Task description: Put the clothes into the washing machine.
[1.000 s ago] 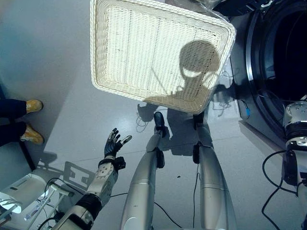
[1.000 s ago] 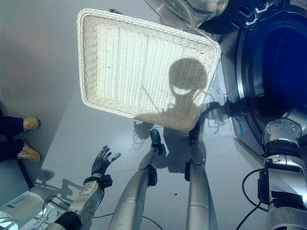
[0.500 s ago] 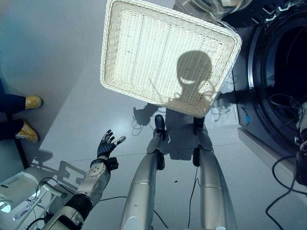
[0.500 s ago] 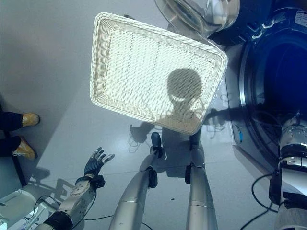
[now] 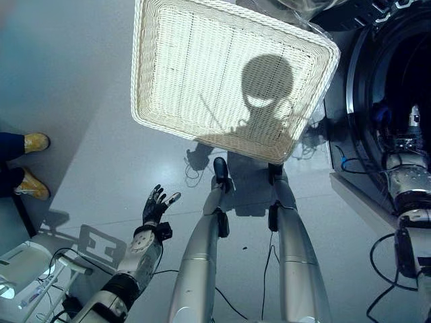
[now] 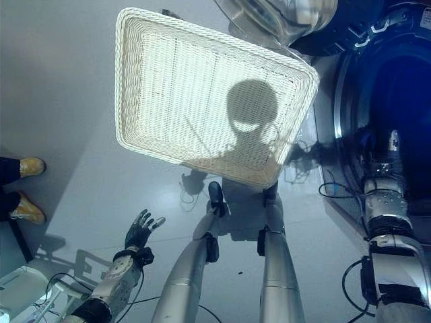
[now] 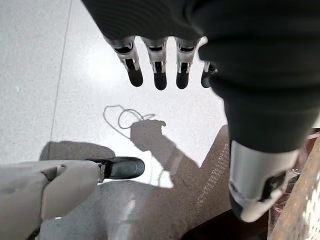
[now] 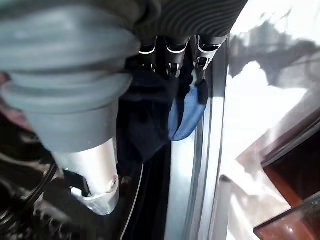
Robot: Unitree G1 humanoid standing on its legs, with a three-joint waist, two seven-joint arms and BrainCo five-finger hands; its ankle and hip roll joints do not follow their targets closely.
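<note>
A dark blue cloth (image 8: pixel 185 112) hangs at the rim of the washing machine's (image 5: pixel 355 87) open drum on the right. My right hand (image 5: pixel 412 120) reaches into that drum. In the right wrist view its fingers (image 8: pixel 172 55) are straight and rest against the cloth, with the thumb held apart. The white wicker basket (image 5: pixel 139 81) lies on the floor ahead with nothing in it. My left hand (image 5: pixel 155 204) hovers low on the left over the bare floor, its fingers (image 7: pixel 159 75) spread straight and holding nothing.
The machine's glass door (image 6: pixel 283 17) stands swung out beyond the basket's far right corner. A person's yellow shoes (image 5: pixel 30 142) are at the left edge. A white device (image 5: pixel 20 269) sits in the lower left corner.
My right arm has lowered and stretched into the drum. The camera has shifted a little. The left hand has hardly moved.
</note>
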